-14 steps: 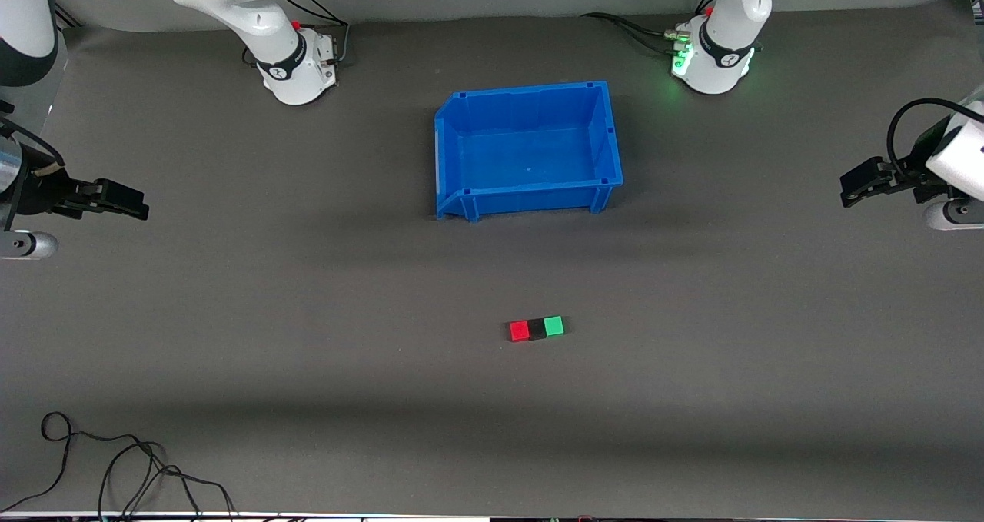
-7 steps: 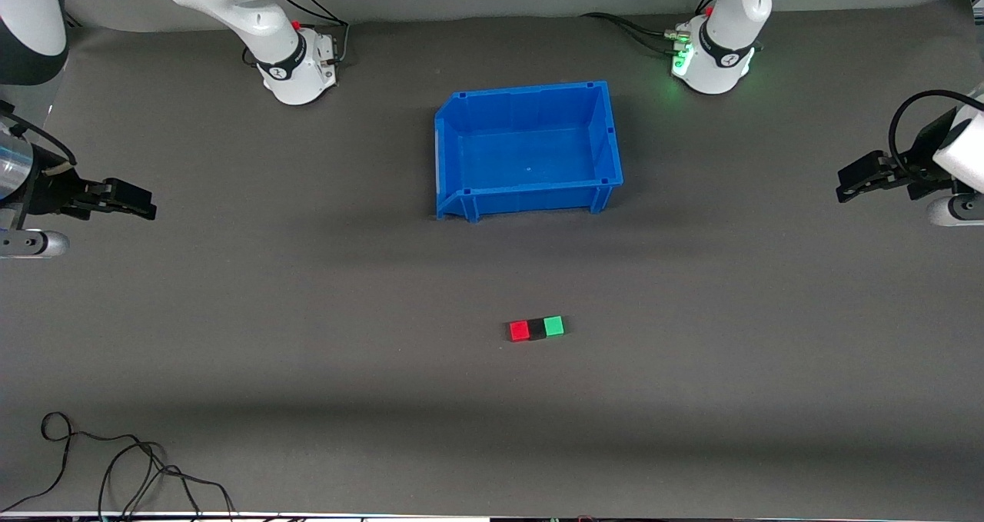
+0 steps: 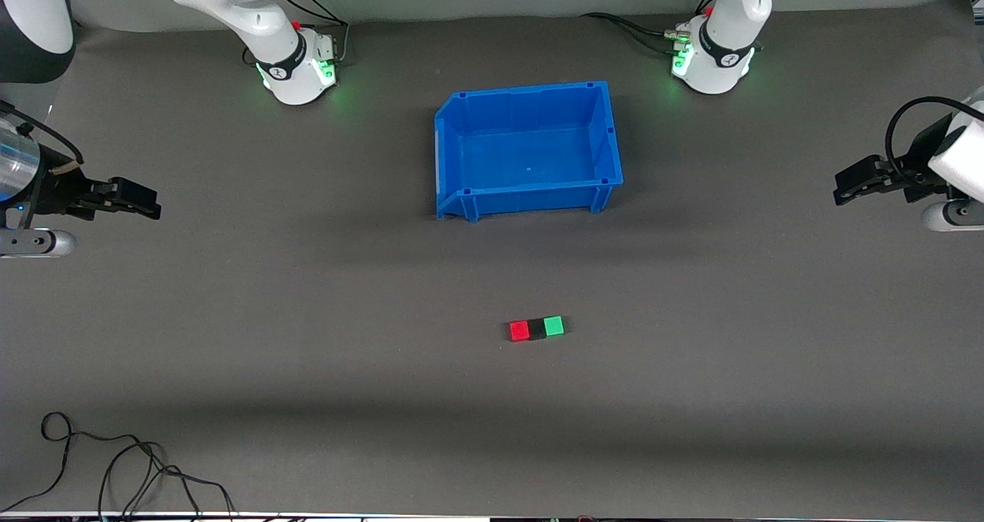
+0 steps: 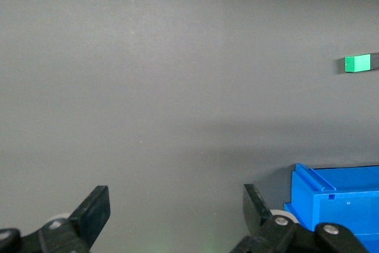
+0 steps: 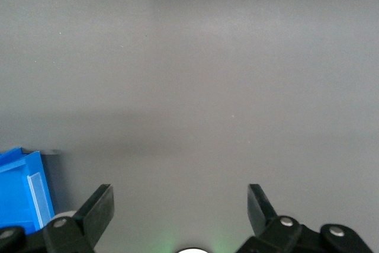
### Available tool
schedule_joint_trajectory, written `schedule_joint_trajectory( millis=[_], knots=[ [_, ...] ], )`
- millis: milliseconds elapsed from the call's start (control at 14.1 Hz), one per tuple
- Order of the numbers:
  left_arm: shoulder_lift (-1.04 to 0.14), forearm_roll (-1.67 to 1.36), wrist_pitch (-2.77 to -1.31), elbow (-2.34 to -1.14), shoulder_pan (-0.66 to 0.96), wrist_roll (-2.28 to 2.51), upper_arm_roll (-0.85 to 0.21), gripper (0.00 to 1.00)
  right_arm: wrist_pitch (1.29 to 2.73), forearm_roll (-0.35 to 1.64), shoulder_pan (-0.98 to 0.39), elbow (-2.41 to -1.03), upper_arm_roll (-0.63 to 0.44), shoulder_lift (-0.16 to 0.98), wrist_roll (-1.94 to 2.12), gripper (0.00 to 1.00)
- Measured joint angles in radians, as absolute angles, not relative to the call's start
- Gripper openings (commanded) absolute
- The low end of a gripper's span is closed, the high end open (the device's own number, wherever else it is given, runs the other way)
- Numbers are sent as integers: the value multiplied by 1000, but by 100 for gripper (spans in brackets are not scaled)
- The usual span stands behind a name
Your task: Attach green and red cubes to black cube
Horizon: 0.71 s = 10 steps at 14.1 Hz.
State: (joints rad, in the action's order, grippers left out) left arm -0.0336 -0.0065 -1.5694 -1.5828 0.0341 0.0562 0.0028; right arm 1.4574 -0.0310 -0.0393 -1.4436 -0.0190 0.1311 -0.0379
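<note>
The red cube (image 3: 519, 330), the black cube (image 3: 536, 329) and the green cube (image 3: 553, 326) lie touching in one row on the table, black in the middle, nearer the front camera than the blue bin. The green cube also shows in the left wrist view (image 4: 357, 63). My left gripper (image 3: 844, 185) is open and empty, raised over the left arm's end of the table; its open jaws show in the left wrist view (image 4: 176, 211). My right gripper (image 3: 146, 203) is open and empty over the right arm's end; its jaws show in the right wrist view (image 5: 180, 208). Both are well away from the cubes.
A blue bin (image 3: 461, 205) stands empty between the two arm bases, also seen in the left wrist view (image 4: 331, 205) and the right wrist view (image 5: 23, 188). Black cables (image 3: 115, 460) lie at the table's front corner toward the right arm's end.
Both grippers have drifted slightly inward from the table's ends. A green light has come on at the right arm's base. The cubes have not moved.
</note>
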Motion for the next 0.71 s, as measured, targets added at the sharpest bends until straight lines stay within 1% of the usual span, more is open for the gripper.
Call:
schedule_joint_trajectory(
  millis=[71,213,355,426,711],
  knots=[
    [-34,-6,-1571,-1582,34,56,3,100,1463,-31,8,-1448,23,125,-38,100],
    [-42,-7,-1580,-1579,34,56,3,100,1516,-31,40,-1502,48,83,-37,100],
    [-52,-7,-1586,-1574,33,56,4,100,1563,-31,40,-1575,53,27,-37,100],
    [-55,-7,-1586,-1573,32,56,5,100,1572,-31,39,-1591,57,10,-37,100],
    [-57,-7,-1586,-1573,31,56,7,100,1578,-31,32,-1597,64,-10,-56,100]
  ],
)
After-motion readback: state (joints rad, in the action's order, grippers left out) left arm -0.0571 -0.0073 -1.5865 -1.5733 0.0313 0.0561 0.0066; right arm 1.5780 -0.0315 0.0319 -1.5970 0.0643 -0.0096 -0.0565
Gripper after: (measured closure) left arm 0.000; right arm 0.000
